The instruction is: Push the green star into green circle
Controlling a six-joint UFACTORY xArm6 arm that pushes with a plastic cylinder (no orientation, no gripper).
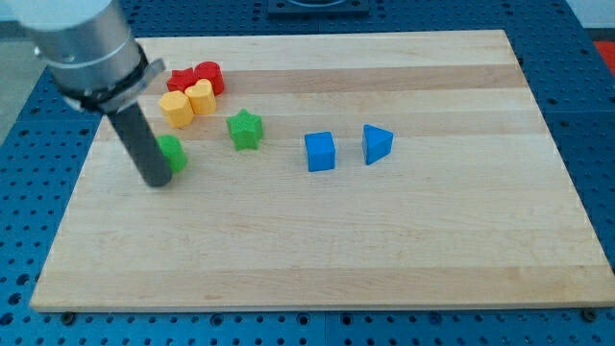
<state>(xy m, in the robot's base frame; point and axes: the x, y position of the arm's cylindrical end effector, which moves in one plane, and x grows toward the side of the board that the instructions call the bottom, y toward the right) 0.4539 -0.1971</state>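
The green star (pixel 245 129) lies on the wooden board (pixel 384 231), left of centre. The green circle (pixel 175 153) lies to the star's lower left, partly hidden behind my rod. My tip (pixel 158 181) rests on the board at the green circle's lower left, right next to it; whether they touch I cannot tell. The star is well to the tip's upper right, about a block's width away from the circle.
Two red blocks (pixel 197 78) and two yellow blocks (pixel 187 102) cluster at the view's upper left, above the green circle. A blue cube (pixel 320 151) and a blue triangle (pixel 377 143) lie near the board's centre, right of the star.
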